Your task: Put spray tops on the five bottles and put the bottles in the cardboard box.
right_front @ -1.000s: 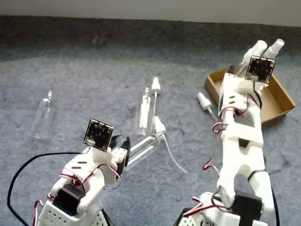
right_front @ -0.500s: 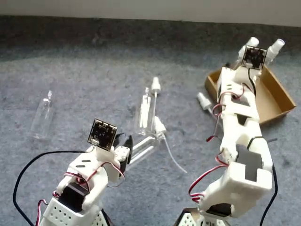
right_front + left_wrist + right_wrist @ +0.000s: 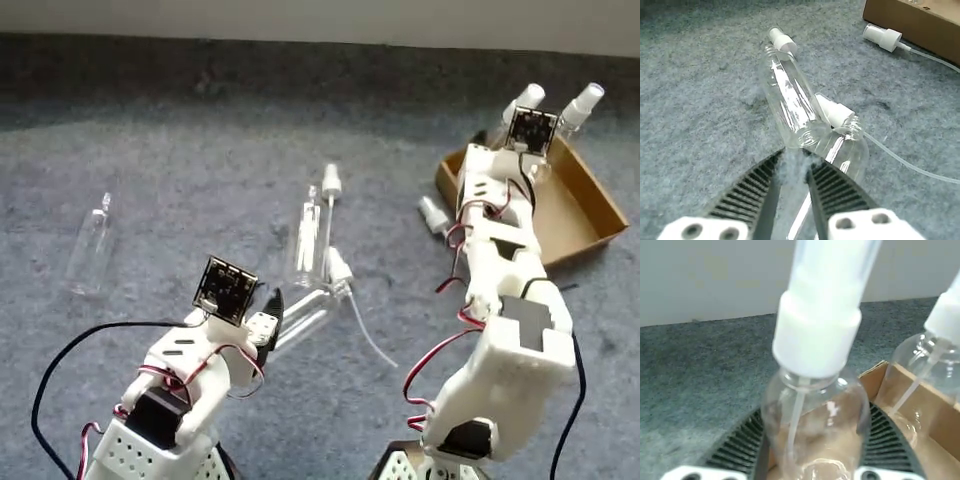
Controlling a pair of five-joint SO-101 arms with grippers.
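A grey cloth (image 3: 700, 100) is seen underneath, rough, fuzzy and matt throughout. The lying bottle (image 3: 790, 102) is shown as clear plastic, smooth and glossy, with highlights caught along its wall; the same gloss is noted on the held bottle (image 3: 815, 435). Its spray top (image 3: 817, 337) is read as white plastic, smooth and dull. The cardboard box (image 3: 592, 215) is presented as brown, matt paperboard. The fingers (image 3: 752, 192) of the left gripper (image 3: 795, 156) are made out as black ribbed plastic, and the arm shells (image 3: 510, 345) as faintly glossy white plastic.
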